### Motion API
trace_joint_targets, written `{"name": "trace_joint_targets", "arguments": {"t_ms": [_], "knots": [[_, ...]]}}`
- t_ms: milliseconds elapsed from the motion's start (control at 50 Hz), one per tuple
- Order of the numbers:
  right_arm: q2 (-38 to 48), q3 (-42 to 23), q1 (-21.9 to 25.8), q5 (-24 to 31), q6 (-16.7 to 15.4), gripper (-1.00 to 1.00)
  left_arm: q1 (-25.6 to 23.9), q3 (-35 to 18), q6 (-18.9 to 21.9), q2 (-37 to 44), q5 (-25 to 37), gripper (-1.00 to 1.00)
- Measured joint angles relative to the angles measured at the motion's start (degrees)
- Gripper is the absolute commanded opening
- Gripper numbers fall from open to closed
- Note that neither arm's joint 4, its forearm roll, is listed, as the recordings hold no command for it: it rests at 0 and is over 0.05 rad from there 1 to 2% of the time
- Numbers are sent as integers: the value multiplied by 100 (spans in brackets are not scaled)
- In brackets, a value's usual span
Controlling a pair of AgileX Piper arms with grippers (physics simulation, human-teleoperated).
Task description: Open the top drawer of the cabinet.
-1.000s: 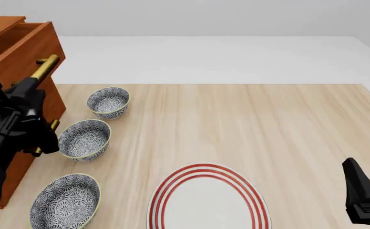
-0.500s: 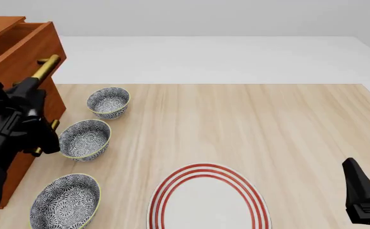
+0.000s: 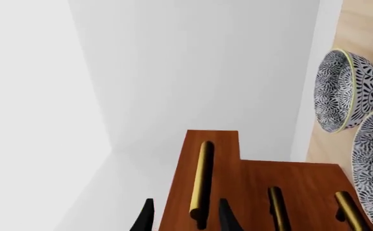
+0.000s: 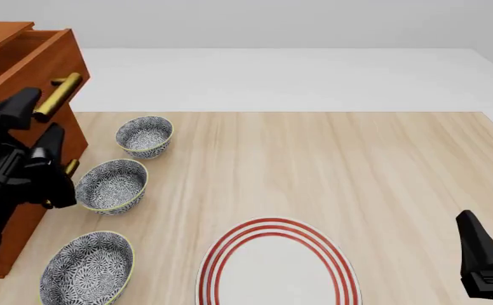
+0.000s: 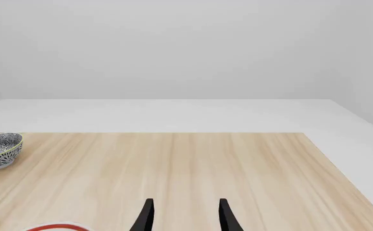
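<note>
Just ahead of the left pincer (image 4: 33, 124), between its two fingers: the brass bar handle (image 3: 200, 180) of the top drawer (image 4: 28, 67). Left wrist view shows the bar's near end sitting in the gap, w/ its long axis running straight away from the pincer along the finger direction. Fingers are spread, one each side of the bar, no contact visible, so not pinching anything.

Top drawer sticks out from the cabinet (image 4: 9, 222) front: its face stands proud of the two lower drawers, and the front view shows the box open on top. Judgement: pulled open already, no more travel needed.

Key relation: handle is dead ahead and aligned w/ the fingers, so fingers, having let go of the bar, need only back away from it, staying open. Risk: grip is near the bar's end, could slip off.

Right pincer (image 5: 183, 214) is spread too, holding nothing, well apart from the cabinet over bare counter (image 4: 357, 165). Left arm is the nearer one by far.

Beside the left pincer, away from the cabinet: three patterned bowls (image 4: 111, 185) in a row. Red-ringed plate (image 4: 276, 267) lies further off.
</note>
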Motion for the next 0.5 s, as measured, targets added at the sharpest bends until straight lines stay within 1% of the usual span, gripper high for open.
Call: {"name": "trace_joint_targets", "arguments": {"t_ms": [220,380,500], "knots": [[0,0,0,0,0,100,-36,352,68,-911,606,100],[0,0,0,0,0,100,-64,557,80,-1832,1299,100],[0,0,0,0,0,100,-134,616,42,-2441,1801,100]]}}
